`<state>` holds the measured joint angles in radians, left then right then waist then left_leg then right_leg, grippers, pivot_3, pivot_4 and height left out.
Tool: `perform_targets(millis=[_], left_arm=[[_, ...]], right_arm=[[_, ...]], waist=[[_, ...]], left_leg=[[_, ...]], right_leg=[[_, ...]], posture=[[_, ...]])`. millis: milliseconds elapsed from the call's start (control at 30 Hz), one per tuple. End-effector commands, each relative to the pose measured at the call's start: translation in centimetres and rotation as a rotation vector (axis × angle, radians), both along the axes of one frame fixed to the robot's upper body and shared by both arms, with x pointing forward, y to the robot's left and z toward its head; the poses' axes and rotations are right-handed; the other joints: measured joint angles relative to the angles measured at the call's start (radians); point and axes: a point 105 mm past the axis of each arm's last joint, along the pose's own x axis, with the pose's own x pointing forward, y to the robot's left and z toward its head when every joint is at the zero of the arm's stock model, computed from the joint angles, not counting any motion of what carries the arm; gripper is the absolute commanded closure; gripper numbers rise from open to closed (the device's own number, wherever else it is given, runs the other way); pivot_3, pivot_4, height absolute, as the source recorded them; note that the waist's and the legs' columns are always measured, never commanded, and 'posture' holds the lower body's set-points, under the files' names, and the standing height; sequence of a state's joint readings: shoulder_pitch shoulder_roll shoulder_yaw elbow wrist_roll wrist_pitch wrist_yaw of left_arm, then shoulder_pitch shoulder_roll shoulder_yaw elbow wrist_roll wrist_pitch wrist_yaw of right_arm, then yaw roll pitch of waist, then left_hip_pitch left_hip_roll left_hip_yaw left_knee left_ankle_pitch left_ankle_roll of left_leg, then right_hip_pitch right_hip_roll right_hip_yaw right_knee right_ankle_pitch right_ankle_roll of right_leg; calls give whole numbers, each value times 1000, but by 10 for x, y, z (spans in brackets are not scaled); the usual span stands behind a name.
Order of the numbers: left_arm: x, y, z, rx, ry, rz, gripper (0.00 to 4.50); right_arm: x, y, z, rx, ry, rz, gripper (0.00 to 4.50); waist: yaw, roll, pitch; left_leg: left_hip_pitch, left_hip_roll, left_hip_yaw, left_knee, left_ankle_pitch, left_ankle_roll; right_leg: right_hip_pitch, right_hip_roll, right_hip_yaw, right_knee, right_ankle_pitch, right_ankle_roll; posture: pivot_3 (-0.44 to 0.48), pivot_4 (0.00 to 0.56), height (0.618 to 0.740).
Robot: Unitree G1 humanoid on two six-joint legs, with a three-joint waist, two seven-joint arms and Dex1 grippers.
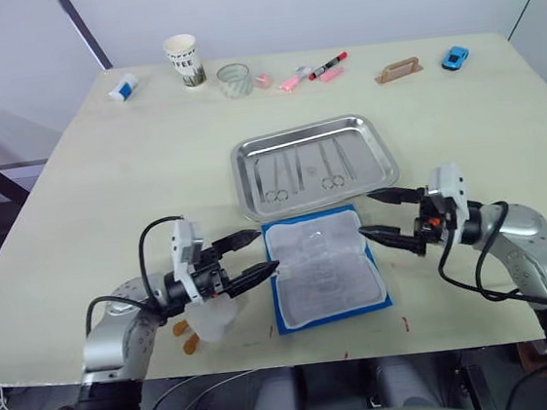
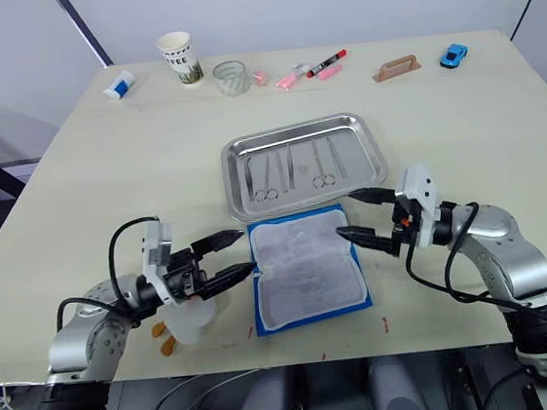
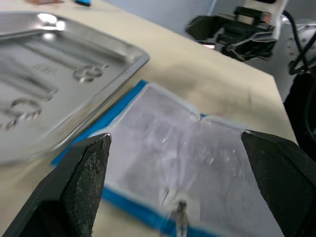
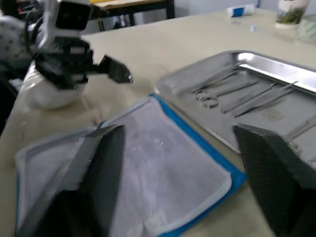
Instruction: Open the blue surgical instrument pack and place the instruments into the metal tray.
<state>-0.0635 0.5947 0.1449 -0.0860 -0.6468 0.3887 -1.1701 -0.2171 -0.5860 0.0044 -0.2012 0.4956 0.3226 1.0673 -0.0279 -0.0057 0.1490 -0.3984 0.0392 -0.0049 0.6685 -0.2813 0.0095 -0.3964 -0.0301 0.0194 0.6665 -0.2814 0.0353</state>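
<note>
The blue surgical instrument pack [image 1: 323, 269] lies open and flat near the table's front edge, its pale lining up and no tools visible on it. Just behind it sits the metal tray [image 1: 313, 165], with several silvery instruments [image 1: 299, 170] lying inside. My left gripper [image 1: 252, 256] is open at the pack's left edge, holding nothing. At the pack's right edge, my right gripper [image 1: 377, 215] is open as well, with nothing between its fingers. The left wrist view looks over the pack [image 3: 187, 163] toward the tray [image 3: 59, 74].
Along the far edge stand a paper cup [image 1: 184, 60], a glass [image 1: 234, 80], pink pens and a red marker [image 1: 327, 66], a tan block [image 1: 398, 70], a blue toy car [image 1: 454, 58] and a white tube [image 1: 123, 87]. A white object [image 1: 212, 316] sits under my left gripper.
</note>
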Motion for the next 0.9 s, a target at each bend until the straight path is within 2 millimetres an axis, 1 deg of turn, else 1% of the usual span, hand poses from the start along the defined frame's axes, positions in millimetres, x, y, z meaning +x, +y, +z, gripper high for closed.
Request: perform_targets(millis=[33, 67, 200, 333, 500, 567, 667, 700, 800, 900], left_arm=[[-4, 10, 20, -23, -42, 27, 0], [-4, 11, 21, -22, -42, 33, 0], [-19, 39, 16, 29, 10, 99, 0], [-28, 67, 14, 53, 37, 189, 0], [-41, 100, 7, 104, 89, 281, 0], [-43, 111, 7, 122, 95, 316, 0], [-48, 133, 5, 186, 102, 383, 0], [-49, 136, 4, 204, 101, 389, 0], [-47, 141, 3, 234, 88, 426, 0], [-44, 139, 2, 247, 99, 442, 0]], right_arm=[[-6, -14, 12, 6, -69, -9, 39], [-7, -15, 12, 5, -71, -13, 39], [-32, -48, 8, -9, -41, -33, 39], [-50, -80, 4, -41, -29, -111, 39], [-70, -114, 0, -77, -10, -209, 39], [-74, -123, 1, -82, -9, -238, 39], [-83, -138, 0, -98, 2, -284, 39], [-85, -140, 0, -99, 7, -291, 39], [-87, -143, -4, -104, 11, -294, 39], [-87, -142, -6, -101, 13, -291, 39]], waist=[[6, -1, 1], [9, -1, 1], [18, -2, 2], [20, -3, 3], [18, -3, 3], [18, -3, 3], [17, -3, 3], [18, -3, 3], [18, -3, 3], [18, -3, 4]], left_leg=[[0, 0, 0, 0, 0, 0], [0, 0, 0, 0, 0, 0], [0, 0, 0, 0, 0, 0], [0, 0, 0, 0, 0, 0], [2, 0, 1, 0, 0, 0], [3, 0, 1, 0, 0, 0], [3, 0, 1, 1, 0, 0], [3, 0, 1, 1, 0, 0], [3, 0, 2, 0, 0, 0], [3, 0, 2, 1, 0, 0]], right_leg=[[0, 0, 0, 0, 0, 0], [0, 0, 0, 0, 0, 0], [0, -1, 0, 0, 0, 0], [1, -1, 0, -2, 0, 0], [2, -1, 0, -1, 0, 0], [2, -1, 0, -1, 0, 0], [2, 0, 0, -1, 0, 0], [2, 0, 0, -1, 0, 0], [2, 0, 1, -1, 0, 0], [3, 0, 2, -1, 0, 0]], posture=[[0, 150, 740], [0, 150, 740], [0, 150, 740], [0, 150, 740], [0, 150, 740], [0, 150, 740], [0, 150, 740], [0, 150, 740], [0, 150, 740], [0, 150, 740]])
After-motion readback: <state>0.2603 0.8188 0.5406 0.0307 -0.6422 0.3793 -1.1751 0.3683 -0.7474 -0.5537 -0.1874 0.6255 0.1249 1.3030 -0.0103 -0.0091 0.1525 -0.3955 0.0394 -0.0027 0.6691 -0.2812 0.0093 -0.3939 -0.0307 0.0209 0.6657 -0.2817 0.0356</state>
